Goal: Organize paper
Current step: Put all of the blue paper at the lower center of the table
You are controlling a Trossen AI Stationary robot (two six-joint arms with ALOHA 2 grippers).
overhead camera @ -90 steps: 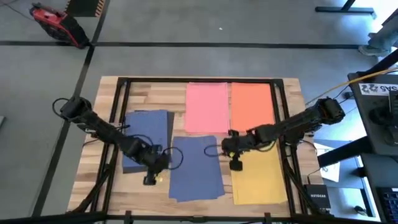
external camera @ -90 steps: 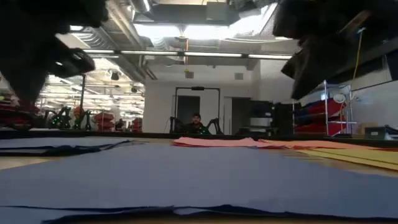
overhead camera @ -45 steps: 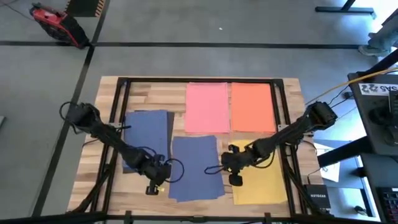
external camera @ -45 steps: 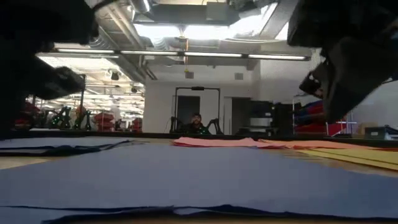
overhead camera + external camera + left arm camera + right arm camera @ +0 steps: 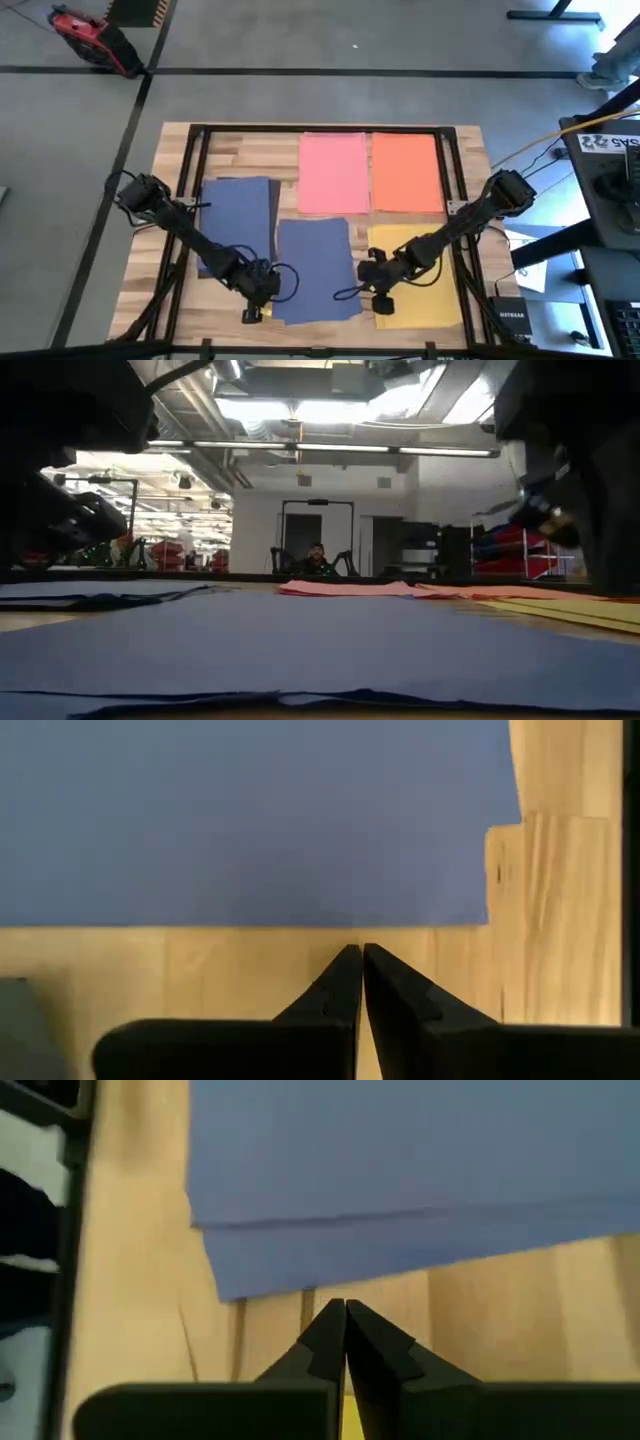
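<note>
With fingers pressed together and empty, the left gripper [image 5: 352, 970] and right gripper [image 5: 345, 1330] flank the near blue matte paper stack [image 5: 315, 270], apparently poised to square its edges inward.

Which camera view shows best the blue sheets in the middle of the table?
The high view: the blue sheets appear whole there, between the left claw and right claw. The low view shows them edge-on as a flat band. Each wrist view shows only one edge and corner, beyond that arm's shut fingers.
</note>
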